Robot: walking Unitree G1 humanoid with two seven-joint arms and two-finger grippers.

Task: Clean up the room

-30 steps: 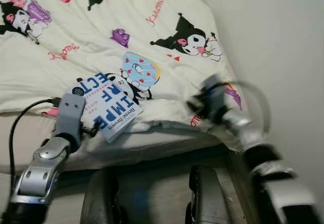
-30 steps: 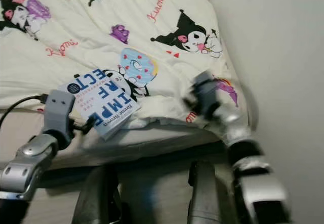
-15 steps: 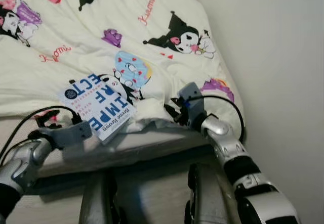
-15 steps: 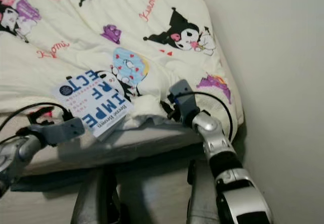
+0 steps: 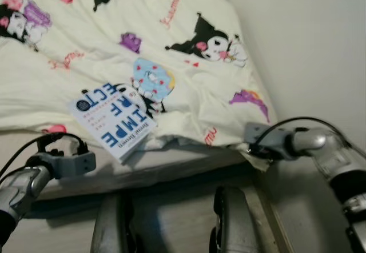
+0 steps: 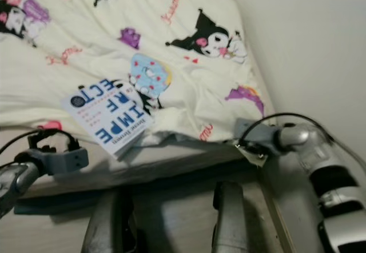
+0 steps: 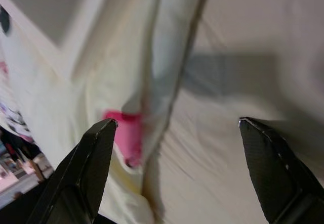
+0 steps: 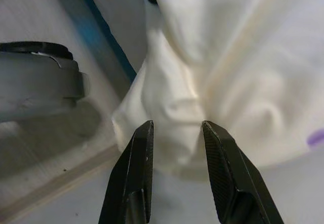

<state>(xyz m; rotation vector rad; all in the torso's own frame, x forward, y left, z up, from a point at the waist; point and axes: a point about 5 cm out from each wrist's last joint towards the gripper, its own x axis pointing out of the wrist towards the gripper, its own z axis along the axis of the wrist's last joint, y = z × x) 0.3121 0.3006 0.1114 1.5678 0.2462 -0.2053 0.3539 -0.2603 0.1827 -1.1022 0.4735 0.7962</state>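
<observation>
**Right pincer at the duvet's corner, book waiting on the bed**

Left pincer [image 5: 68, 164] low at the near side of the bed, fingers spread wide and holding nothing; in its wrist view, pointed at the pale sheet with a fold of cloth and a pink patch between the two black tips, nothing touched. Up and to the right of that pincer, on the cover: a white paperback book with large blue lettering [image 5: 112, 119], lying flat near the bed's near edge, well apart from both pincers. Under and around the book, spread over the bed: a cream fabric duvet printed with black cartoon figures, hearts and pink script [image 5: 171, 53].

Further right, the right pincer [image 5: 255, 144] at the duvet's near right corner, close to the white wall [image 5: 309, 53]. Seen from its wrist: fingers partly open, the cream cloth lying beyond the tips, so not pinching the hanging corner, judged from the open gap between the tips.

Handling, as a judgement: duvet soft, light for its bulk, limp, sure to slide and drag the book along if pulled hard; best held at a corner or hem, bunched thick enough not to slip. Book stiff, light, thin; best taken across an edge overhanging the folds, with the pincer spread just past its thickness.
</observation>
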